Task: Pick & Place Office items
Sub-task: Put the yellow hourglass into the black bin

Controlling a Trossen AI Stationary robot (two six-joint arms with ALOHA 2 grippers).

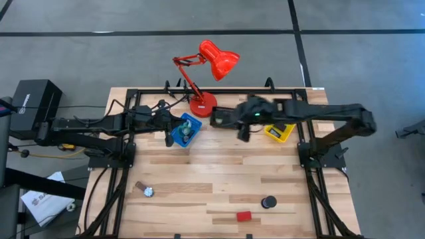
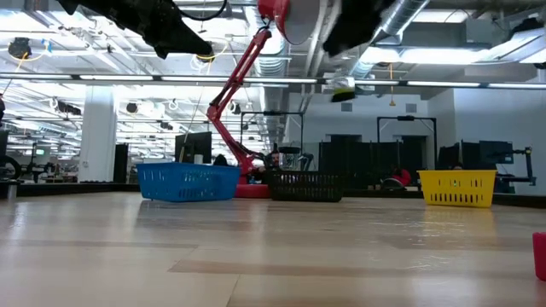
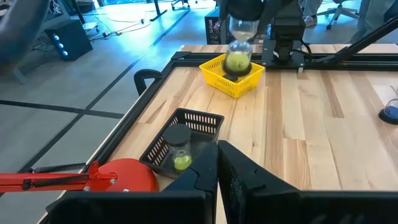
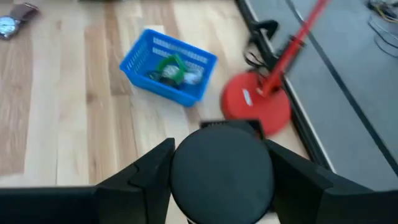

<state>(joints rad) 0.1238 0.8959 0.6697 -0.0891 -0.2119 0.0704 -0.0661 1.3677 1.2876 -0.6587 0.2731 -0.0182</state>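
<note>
My right gripper is shut on a clear jar with a black lid and something green inside, held in the air by the black bin and the yellow bin. A like jar lies in the black bin. My left gripper is shut and empty, beside the blue bin, which holds small items. On the near part of the table rest a black cylinder, a red block and a small gadget. My right gripper pinches the jar by its round black lid, one finger on either side. The fingers come from above, slanting down. The jar hangs upright below them, lifted clear of the table and the bins.
The red desk lamp's base stands at the far edge between the blue and black bins, its arm and shade reaching beyond the table. A black frame runs round the table's edges. Bare wood lies in the middle.
</note>
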